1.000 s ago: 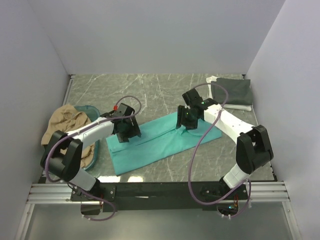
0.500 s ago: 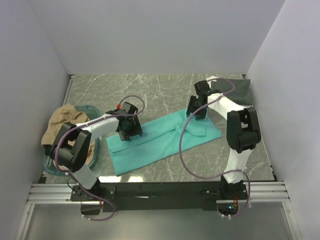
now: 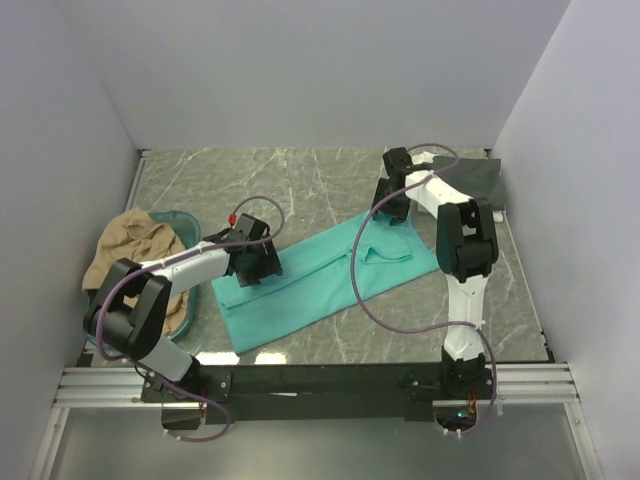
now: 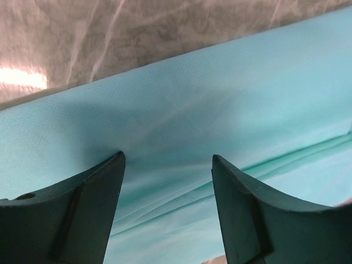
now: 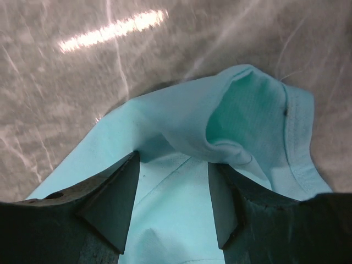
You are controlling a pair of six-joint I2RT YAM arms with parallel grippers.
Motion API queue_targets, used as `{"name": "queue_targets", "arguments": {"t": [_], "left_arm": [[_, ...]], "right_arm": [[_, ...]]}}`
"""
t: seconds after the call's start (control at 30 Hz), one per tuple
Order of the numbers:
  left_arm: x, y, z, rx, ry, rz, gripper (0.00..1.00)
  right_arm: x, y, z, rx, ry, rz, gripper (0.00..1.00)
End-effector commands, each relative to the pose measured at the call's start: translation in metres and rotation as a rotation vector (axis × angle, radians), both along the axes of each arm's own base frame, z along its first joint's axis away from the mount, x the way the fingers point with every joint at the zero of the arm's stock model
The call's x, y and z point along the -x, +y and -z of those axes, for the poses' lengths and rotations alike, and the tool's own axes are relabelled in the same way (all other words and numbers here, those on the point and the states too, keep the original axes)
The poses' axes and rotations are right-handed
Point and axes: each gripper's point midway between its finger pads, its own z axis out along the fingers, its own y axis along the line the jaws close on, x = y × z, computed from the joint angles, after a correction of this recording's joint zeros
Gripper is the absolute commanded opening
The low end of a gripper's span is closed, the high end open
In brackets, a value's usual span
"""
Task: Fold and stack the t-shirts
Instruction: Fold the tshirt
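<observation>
Now you hold both jaws spread, gripping nothing: left gripper low over the far edge of the teal t-shirt, right gripper at its curled far-right corner, likely so each end of the strip, lying on the table, can be pinched and folded.

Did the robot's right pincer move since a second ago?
Yes. The right pincer has slid toward the far edge of the table. It is now closer to the dark grey t-shirt in the far right corner.
</observation>
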Motion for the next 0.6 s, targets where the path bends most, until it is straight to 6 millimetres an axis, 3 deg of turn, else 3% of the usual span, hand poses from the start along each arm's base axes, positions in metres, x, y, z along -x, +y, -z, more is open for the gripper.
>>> {"name": "queue_targets", "arguments": {"t": [0.0,0.17,0.33,0.47,0.57], "left_arm": [[0.04,0.008,0.018,-0.022,0.123,0.01,0.72],[0.057,0.0,0.016,0.014,0.16,0.041,0.71],[0.077,-0.016,0.015,0.073,0.209,0.107,0.71],[0.08,-0.028,0.001,0.112,0.169,0.145,0.71],[0.071,-0.028,-0.013,0.105,0.124,0.134,0.71]], "right_arm": [[-0.021,-0.007,-0.003,0.043,-0.014,0.006,0.6],[-0.042,-0.002,-0.002,0.041,-0.012,0.011,0.6],[-0.066,0.006,-0.02,0.018,-0.064,0.011,0.6],[-0.08,0.021,-0.03,-0.021,-0.091,-0.014,0.6],[-0.083,0.032,-0.038,-0.042,-0.11,-0.047,0.6]]}}
